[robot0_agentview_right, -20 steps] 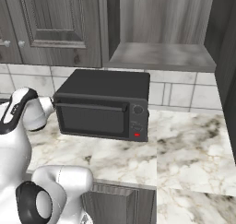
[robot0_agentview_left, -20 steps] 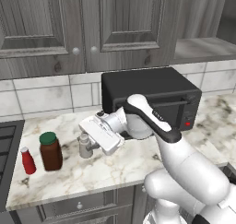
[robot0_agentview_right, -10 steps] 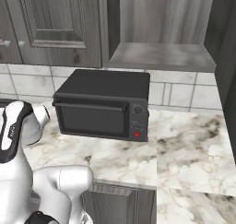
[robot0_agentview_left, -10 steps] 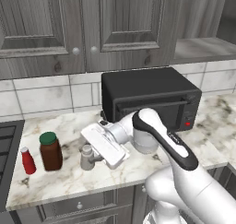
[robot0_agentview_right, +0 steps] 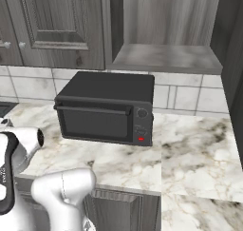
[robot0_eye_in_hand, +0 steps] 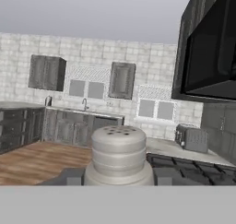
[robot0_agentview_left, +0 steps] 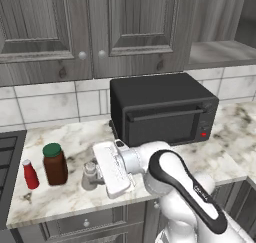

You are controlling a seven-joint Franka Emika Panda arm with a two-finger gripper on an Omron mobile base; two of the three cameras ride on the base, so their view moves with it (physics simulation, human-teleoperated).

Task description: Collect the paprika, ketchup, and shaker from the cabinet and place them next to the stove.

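1. Left base view: the white two-finger gripper [robot0_agentview_left: 96, 171] is clenched on the small whitish cylindrical shaker [robot0_agentview_left: 90, 174], low over the marble counter [robot0_agentview_left: 65, 199]. Just to its left stands the squat reddish-brown paprika jar with a green lid [robot0_agentview_left: 54, 164], then the small red ketchup bottle [robot0_agentview_left: 30, 174], beside the black gas stove [robot0_agentview_left: 6, 163].
2. Right base view: a black boxy toaster oven [robot0_agentview_right: 106, 107] sits under the grey wood-grain open cabinet [robot0_agentview_right: 166, 58].
3. Hand view: the shaker [robot0_eye_in_hand: 119, 156] stands upright and close, its perforated top showing.

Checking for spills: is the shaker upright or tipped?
Upright: the shaker is held vertically low over the counter in the gripper, its holed top level.
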